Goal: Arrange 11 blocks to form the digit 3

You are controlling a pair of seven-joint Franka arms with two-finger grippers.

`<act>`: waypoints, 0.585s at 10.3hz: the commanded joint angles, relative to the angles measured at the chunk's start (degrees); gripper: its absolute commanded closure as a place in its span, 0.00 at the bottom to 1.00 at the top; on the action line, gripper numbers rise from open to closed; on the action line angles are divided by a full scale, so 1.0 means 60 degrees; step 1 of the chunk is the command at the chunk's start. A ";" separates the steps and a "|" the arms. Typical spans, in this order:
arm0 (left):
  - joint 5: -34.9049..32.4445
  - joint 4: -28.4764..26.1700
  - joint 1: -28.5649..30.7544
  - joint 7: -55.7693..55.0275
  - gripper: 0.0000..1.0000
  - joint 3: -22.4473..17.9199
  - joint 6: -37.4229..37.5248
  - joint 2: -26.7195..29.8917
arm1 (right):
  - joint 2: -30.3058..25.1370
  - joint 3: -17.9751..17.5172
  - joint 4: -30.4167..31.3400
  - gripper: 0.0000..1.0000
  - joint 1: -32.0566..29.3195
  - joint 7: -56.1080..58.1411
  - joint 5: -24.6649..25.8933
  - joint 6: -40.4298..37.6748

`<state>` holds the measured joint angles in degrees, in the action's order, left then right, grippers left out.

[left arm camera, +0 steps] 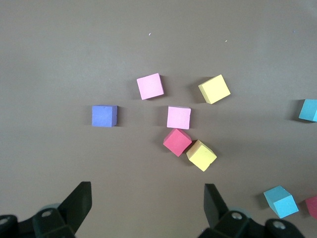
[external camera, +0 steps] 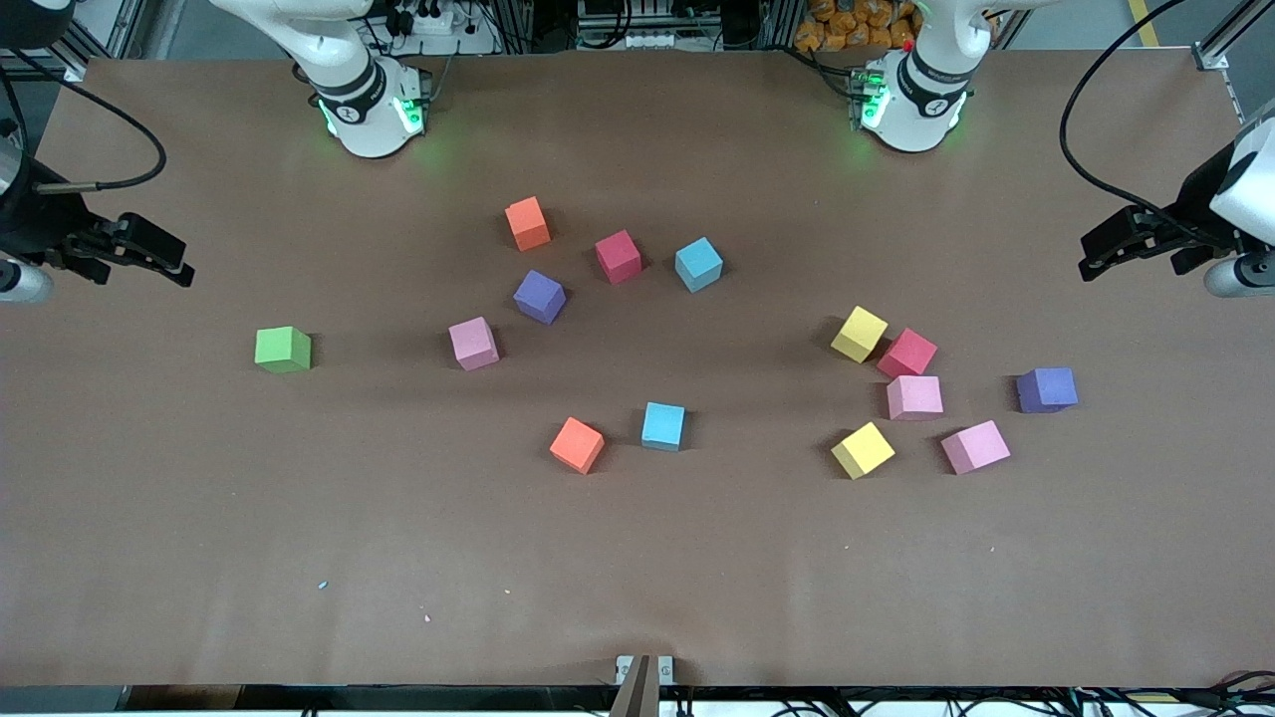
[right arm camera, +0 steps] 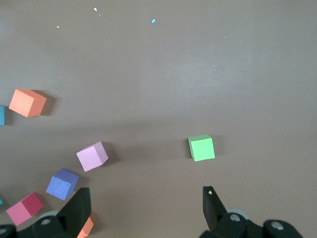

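While both arms wait at the table ends, we log each gripper's fingers spread wide, holding nothing: left gripper over the left arm's end of the table, right gripper over the right arm's end, both at mid-height of the front frame.

Upper middle of the frame: orange block, red block and light blue block in a loose row. Just below them sit purple block and pink block.

Lower middle: second orange block near second light blue block, apart.

Toward the left arm's end: yellow block touches second red block, which touches second pink block, so the red one is hemmed in. Second yellow block and third pink block lie lower. Second purple block stands clear.

Green cube sits alone toward the right arm's end. Pale specks lie low in the frame.
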<state>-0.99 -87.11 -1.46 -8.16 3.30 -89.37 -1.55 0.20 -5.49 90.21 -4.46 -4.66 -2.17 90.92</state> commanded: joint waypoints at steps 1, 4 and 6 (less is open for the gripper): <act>0.0106 0.0001 0.0039 0.0056 0.00 0.0006 0.0072 0.0113 | -0.0004 -0.0110 -0.0094 0.00 -0.0121 0.0044 -0.0005 -0.0035; 0.0092 0.0001 -0.0034 0.0026 0.00 0.0006 0.0042 -0.0047 | -0.0004 -0.0110 -0.0094 0.00 -0.0121 0.0044 -0.0005 -0.0035; 0.0077 -0.0028 -0.0267 0.0012 0.00 0.0020 0.0042 -0.0238 | -0.0004 -0.0110 -0.0094 0.00 -0.0121 0.0044 -0.0005 -0.0035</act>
<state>-0.99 -87.35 -2.10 -8.16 3.38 -89.38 -2.18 0.20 -5.49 90.21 -4.46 -4.65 -2.17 90.92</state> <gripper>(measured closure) 0.000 0.000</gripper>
